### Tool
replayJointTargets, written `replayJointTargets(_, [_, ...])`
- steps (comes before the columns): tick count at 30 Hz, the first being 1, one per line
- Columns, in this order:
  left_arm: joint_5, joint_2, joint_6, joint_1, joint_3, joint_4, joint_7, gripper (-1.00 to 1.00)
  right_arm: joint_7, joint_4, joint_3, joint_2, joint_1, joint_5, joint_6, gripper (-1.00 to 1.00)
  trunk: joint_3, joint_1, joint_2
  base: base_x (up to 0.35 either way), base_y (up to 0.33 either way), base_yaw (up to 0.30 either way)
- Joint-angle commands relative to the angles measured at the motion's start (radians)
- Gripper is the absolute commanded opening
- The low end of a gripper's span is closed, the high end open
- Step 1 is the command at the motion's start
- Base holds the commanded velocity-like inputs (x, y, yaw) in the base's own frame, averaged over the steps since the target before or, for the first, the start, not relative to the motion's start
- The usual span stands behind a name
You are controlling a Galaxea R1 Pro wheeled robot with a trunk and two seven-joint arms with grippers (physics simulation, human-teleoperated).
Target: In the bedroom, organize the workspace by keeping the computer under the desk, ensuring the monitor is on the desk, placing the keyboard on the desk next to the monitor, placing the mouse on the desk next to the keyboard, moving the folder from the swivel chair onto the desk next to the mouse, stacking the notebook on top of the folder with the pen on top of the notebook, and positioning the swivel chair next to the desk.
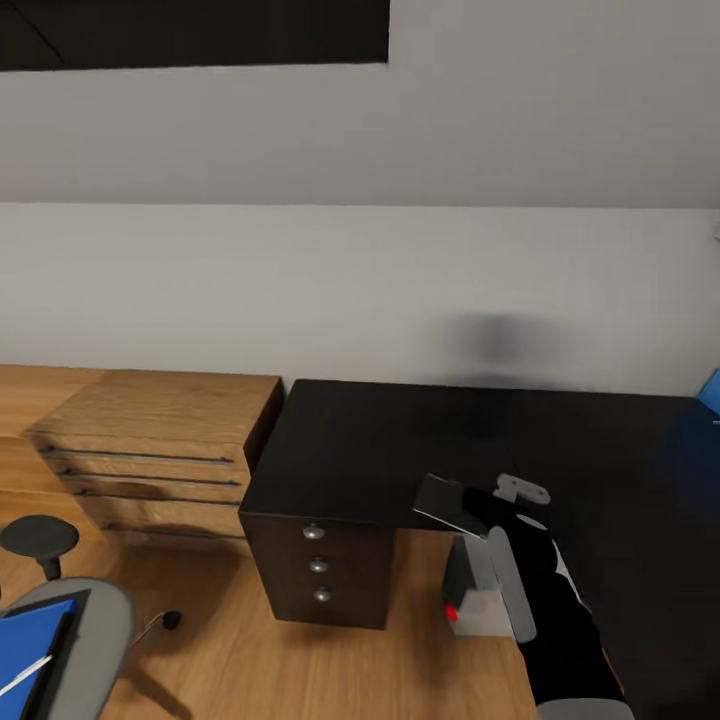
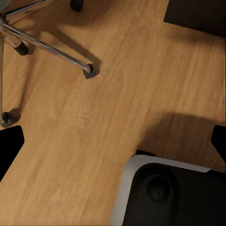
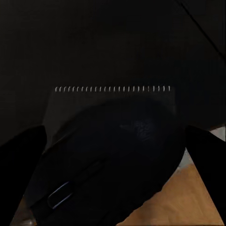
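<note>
While the right hand (image 1: 478, 520) hovers at the counter's (image 1: 400, 440) front edge, clamping the mouse (image 3: 108, 160), not the notebook (image 1: 450, 503), both look light; the mouse's smooth shell seems slippery, so gripping its flanks suits best.

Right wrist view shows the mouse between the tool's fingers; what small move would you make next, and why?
Probably ease the right tool forward, further over the desk, before lowering. The mouse, apparently gripped, hangs at the desk's front edge, with floor showing below it and the notebook just ahead.
</note>
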Motion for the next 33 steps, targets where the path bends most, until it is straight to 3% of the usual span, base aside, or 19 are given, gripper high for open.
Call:
replayJointTargets(1, [0.004, 0.0, 0.0, 0.001, 0.008, -0.002, -0.011, 1.0, -0.005, 0.0, -0.002, 0.001, -0.001, -0.012, 0.001, -1.0, -0.001, 0.0, -0.001, -0.001, -0.254, -0.113])
replayJointTargets(14, [0.005, 0.0, 0.001, 0.001, 0.009, -0.002, -0.006, 1.0, -0.005, 0.037, -0.006, 0.002, -0.001, -0.011, 0.001, -1.0, -0.001, 0.0, -0.001, 0.0, -0.045, -0.026])
replayJointTargets(21, [0.005, 0.0, 0.0, 0.001, 0.01, -0.002, -0.005, 1.0, -0.005, 0.052, -0.007, -0.001, -0.001, -0.01, 0.001, -1.0, -0.001, 0.0, -0.001, 0.0, 0.0, -0.218])
replayJointTargets(23, [0.005, 0.0, 0.0, 0.001, 0.009, -0.002, -0.005, 1.0, -0.004, 0.06, -0.007, -0.01, -0.001, -0.01, 0.001, -1.0, -0.001, 0.0, -0.001, 0.0, 0.0, -0.259])
replayJointTargets(26, [0.005, 0.0, 0.001, 0.001, 0.009, -0.002, -0.005, 1.0, 0.001, 0.076, -0.007, -0.054, -0.001, -0.015, 0.0, -1.0, -0.001, 0.0, -0.001, 0.0, 0.0, -0.265])
replayJointTargets(33, [0.004, -0.003, 0.0, 0.001, 0.008, -0.005, -0.006, 1.0, 0.003, 0.088, -0.007, -0.075, -0.001, -0.013, 0.0, -1.0, 0.0, 0.0, -0.001, 0.0, 0.0, -0.267])
